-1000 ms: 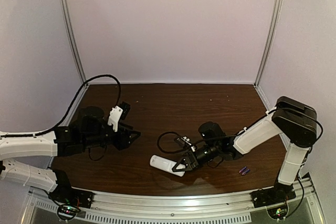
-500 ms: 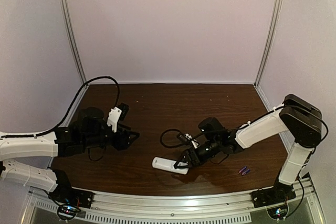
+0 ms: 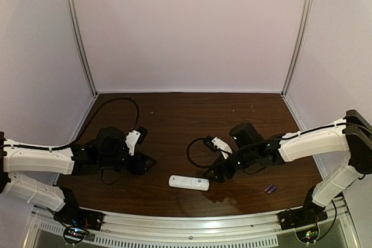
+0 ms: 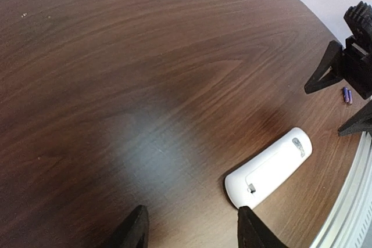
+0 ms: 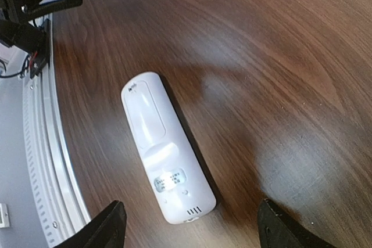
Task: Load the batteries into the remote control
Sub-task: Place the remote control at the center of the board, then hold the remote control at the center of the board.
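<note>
The white remote control (image 3: 189,183) (image 4: 270,166) (image 5: 165,149) lies flat near the table's front edge, back side up, with its battery cover closed. My right gripper (image 3: 211,173) (image 5: 195,233) is open just right of it, its fingers wide on either side of the remote's end without touching it. My left gripper (image 3: 148,164) (image 4: 192,233) is open and empty, a little to the left of the remote. The batteries (image 3: 270,189) (image 4: 347,94), two small blue-purple cylinders, lie side by side on the table at the front right, apart from both grippers.
A ribbed metal rail (image 5: 40,161) runs along the table's front edge close to the remote. A black cable (image 3: 195,149) loops over the table behind the right gripper. The table (image 3: 192,114) is dark wood, with white walls behind.
My right gripper opened, let go of the remote and drew back to the right; the remote now rests flat on the table. The left arm moved down.
</note>
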Robot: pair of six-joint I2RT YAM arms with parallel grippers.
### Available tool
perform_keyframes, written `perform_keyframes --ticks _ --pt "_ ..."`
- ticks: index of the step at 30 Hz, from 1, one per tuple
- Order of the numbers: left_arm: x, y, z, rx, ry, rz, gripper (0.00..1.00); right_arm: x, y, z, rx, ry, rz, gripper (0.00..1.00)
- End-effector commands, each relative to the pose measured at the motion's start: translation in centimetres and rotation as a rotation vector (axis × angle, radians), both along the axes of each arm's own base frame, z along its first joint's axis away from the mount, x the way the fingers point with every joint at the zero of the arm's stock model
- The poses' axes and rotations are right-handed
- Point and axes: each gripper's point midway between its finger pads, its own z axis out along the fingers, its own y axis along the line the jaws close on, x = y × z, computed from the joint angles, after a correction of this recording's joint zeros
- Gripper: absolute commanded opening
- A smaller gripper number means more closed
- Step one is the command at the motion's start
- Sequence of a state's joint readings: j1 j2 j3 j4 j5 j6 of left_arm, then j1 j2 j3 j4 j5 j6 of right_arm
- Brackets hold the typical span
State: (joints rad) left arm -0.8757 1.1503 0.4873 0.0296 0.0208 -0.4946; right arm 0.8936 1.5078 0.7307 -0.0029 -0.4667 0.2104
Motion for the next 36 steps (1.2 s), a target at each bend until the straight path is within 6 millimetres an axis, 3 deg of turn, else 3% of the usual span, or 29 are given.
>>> perform_keyframes --ticks 1,9,22,36 --pt "-0.4 -0.8 -0.6 -0.066 0.056 -0.012 0.52 -0.7 -0.9 -2.3 -0.105 -0.085 0.065 0.78" --pt "-0.8 -1.5 -2.3 -0.076 0.116 -0.018 0.5 -0.9 0.0 -4.1 -0.159 -0.141 0.128 0.77" --pt "-0.3 -2.8 -4.0 -0.051 0.172 0.002 0.42 -3.0 1.6 -6.0 -0.182 -0.156 0.239 0.76" --pt "-0.6 -6.0 -5.0 -0.026 0.18 -0.038 0.35 -4.3 2.2 -7.1 -0.238 -0.14 0.259 0.58"
